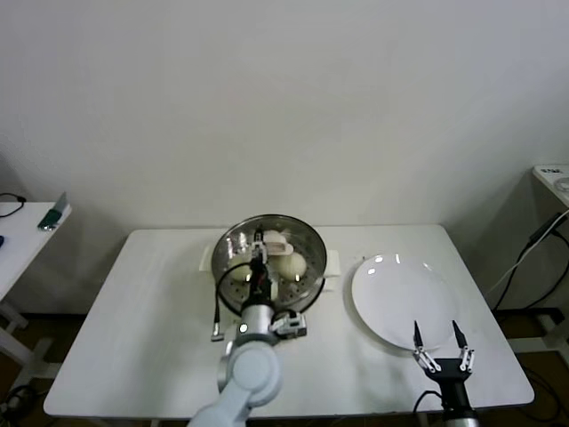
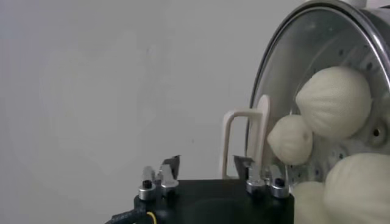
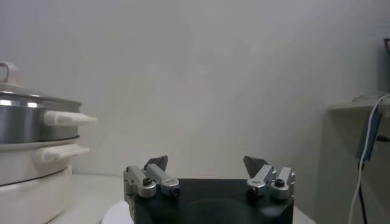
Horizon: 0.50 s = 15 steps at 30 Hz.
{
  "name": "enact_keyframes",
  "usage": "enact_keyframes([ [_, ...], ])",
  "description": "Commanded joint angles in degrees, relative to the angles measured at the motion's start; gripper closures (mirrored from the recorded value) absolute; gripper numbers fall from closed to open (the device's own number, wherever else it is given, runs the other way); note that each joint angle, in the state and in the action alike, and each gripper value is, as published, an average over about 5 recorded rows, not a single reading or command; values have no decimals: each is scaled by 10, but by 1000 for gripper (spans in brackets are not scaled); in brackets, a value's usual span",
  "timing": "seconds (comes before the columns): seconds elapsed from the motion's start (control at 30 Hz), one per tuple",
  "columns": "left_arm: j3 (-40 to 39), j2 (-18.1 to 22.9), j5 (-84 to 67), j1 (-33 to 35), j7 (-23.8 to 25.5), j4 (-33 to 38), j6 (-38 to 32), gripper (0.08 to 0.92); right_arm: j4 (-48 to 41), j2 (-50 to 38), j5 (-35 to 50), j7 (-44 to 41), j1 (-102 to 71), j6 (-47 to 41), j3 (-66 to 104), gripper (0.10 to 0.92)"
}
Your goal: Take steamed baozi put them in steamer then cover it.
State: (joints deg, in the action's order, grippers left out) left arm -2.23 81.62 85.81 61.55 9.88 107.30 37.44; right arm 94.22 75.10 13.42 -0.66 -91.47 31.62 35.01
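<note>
The steamer (image 1: pixel 271 262) stands at the middle back of the table, a steel basket on a cream-white pot base; it also shows in the right wrist view (image 3: pixel 27 140). The cover (image 2: pixel 317 55) lies on it, with its bar handle (image 2: pixel 244 137) on top. Several baozi (image 2: pixel 334 100) show through the glass, and two show in the head view (image 1: pixel 290 265). My left gripper (image 1: pixel 259 242) hovers over the cover, open and empty; in the left wrist view (image 2: pixel 207 165) one fingertip (image 2: pixel 242 164) is next to the handle. My right gripper (image 1: pixel 440 338) is open and empty at the front right.
A flat white plate (image 1: pixel 400 298) lies right of the steamer, just ahead of the right gripper. A side table (image 1: pixel 18 227) stands at far left. A shelf (image 1: pixel 556 178) and hanging cables (image 1: pixel 533 245) are at far right. The table's front edge is near both arms.
</note>
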Motion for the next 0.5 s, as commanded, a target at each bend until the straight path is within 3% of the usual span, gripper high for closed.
enact_keyframes([
  [0.03, 6, -34, -55, 22, 6, 84, 4, 352, 0, 1, -4, -6, 2, -9, -1, 203],
  [0.13, 23, -57, -111, 46, -12, 126, -5, 265, 3, 1, 3, -8, 2, -21, -2, 203],
  [0.23, 65, -78, -227, 73, -70, 156, -36, 201, 16, 0, 31, 11, -3, -26, -5, 203],
  [0.33, 147, -79, -381, 97, -123, 177, -82, 180, 36, -4, 55, 24, -9, -27, -5, 203],
  [0.5, 315, -75, -655, 155, -143, 197, -199, 177, 48, -8, 59, 22, -14, -35, -5, 203],
])
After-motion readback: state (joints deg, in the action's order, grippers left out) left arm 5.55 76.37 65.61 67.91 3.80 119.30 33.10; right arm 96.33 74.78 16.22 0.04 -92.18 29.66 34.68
